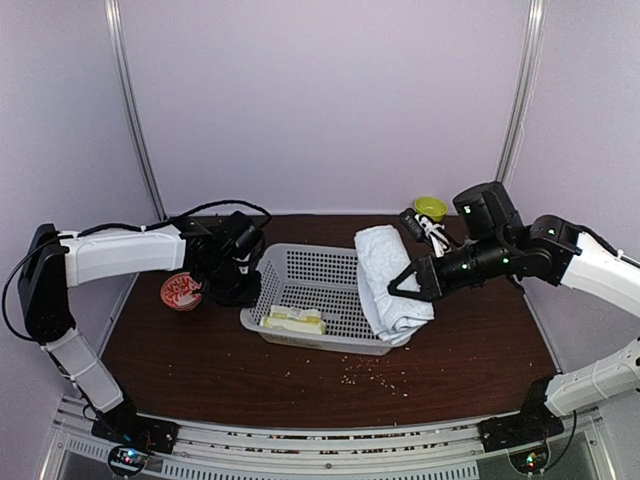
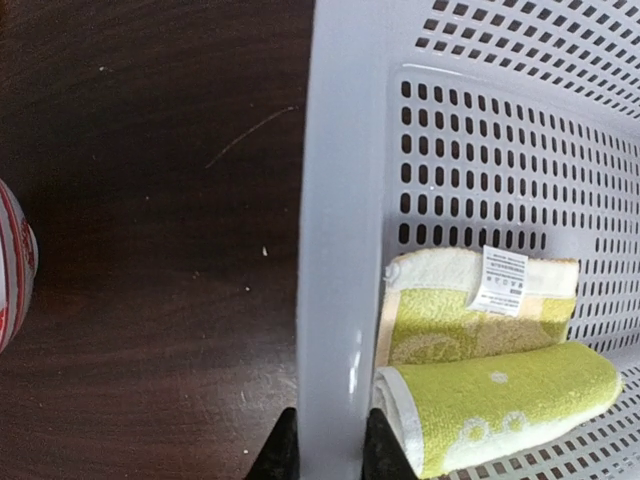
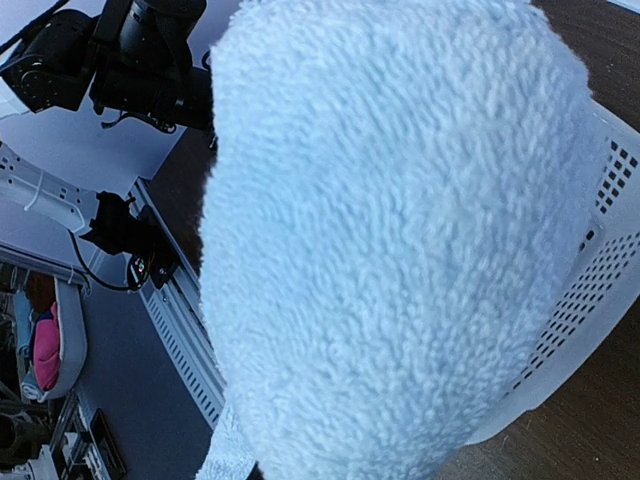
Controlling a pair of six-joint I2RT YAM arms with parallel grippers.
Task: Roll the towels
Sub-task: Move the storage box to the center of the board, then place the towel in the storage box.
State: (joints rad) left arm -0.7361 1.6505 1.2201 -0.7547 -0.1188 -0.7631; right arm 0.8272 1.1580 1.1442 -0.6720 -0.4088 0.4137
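The pale blue towel (image 1: 388,282) is a thick roll held up above the right end of the white mesh basket (image 1: 300,262). It fills the right wrist view (image 3: 400,240) and hides those fingers. My right gripper (image 1: 402,283) is shut on its right side. The lime-green lemon-print towel (image 1: 293,320) lies rolled in the basket's near left corner, its white label up (image 2: 500,278). My left gripper (image 2: 330,460) is shut on the basket's left rim (image 2: 335,250), one dark finger (image 2: 283,455) outside and the other inside next to the green roll (image 2: 500,405).
A red-and-white bowl (image 1: 181,291) sits on the dark wooden table just left of the left gripper. A small green cup (image 1: 431,207) stands at the back right, behind the right arm. Crumbs (image 1: 375,375) dot the table in front of the basket.
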